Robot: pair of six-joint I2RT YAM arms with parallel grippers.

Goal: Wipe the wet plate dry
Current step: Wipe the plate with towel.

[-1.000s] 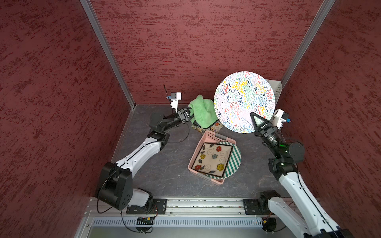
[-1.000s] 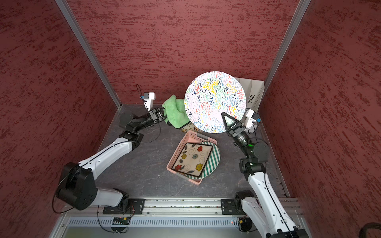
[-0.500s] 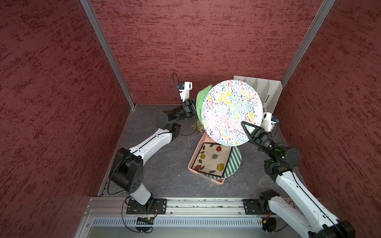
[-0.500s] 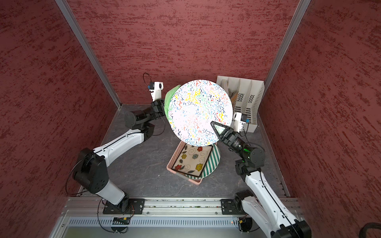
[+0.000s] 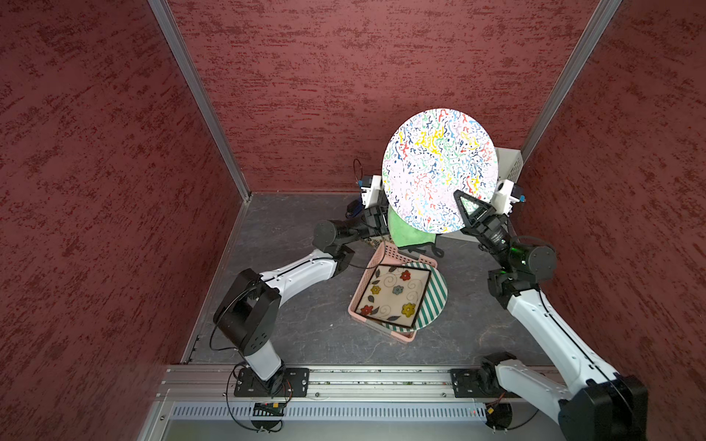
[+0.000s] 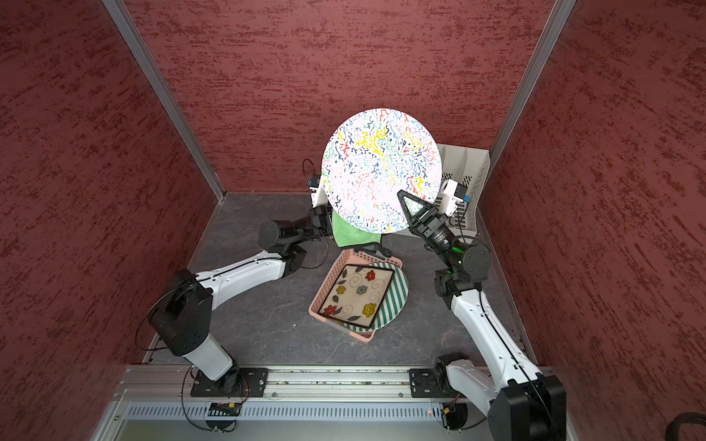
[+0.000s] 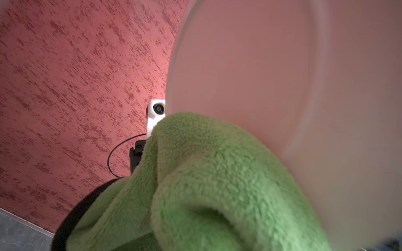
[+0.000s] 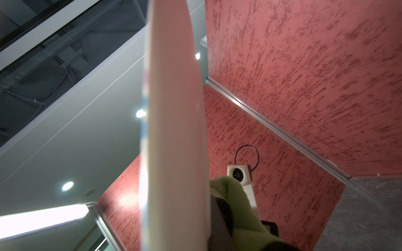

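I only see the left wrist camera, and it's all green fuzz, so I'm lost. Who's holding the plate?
Observer: The right gripper pinches the plate at its lower edge and holds it up off the table.
Operator: What does its other side look like?
Observer: It has coloured squiggles all over. That side faces away from the cloth, toward the top cameras.
Operator: Is anything on the table?
Observer: A pink basket with a flowered plate lying on a striped plate.
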